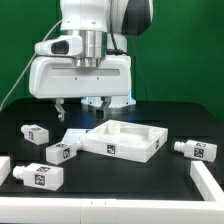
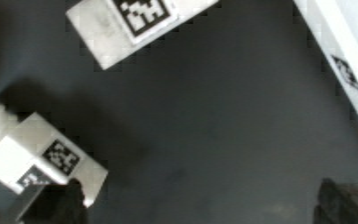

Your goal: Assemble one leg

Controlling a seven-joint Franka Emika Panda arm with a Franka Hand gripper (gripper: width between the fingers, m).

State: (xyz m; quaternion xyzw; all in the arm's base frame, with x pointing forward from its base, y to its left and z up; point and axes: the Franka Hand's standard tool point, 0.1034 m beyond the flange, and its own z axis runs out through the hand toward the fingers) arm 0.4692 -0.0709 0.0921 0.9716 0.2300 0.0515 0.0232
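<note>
Several stubby white legs with square tags lie on the black table: one (image 1: 37,132) at the exterior view's left, one (image 1: 62,151) in front of it, one (image 1: 40,177) nearer the front, and one (image 1: 195,148) at the right. My gripper (image 1: 85,108) hangs open and empty well above the table, behind the large white tabletop piece (image 1: 125,140). In the wrist view the gripper (image 2: 197,205) holds nothing. A tagged leg (image 2: 51,155) lies close beside one dark fingertip (image 2: 51,205), and another tagged leg (image 2: 137,25) lies farther off.
A white part (image 1: 210,180) sits at the front right edge, and another (image 1: 3,165) is cut off at the left edge. A green backdrop (image 1: 190,60) stands behind the table. The tabletop piece's edge also shows in the wrist view (image 2: 345,50).
</note>
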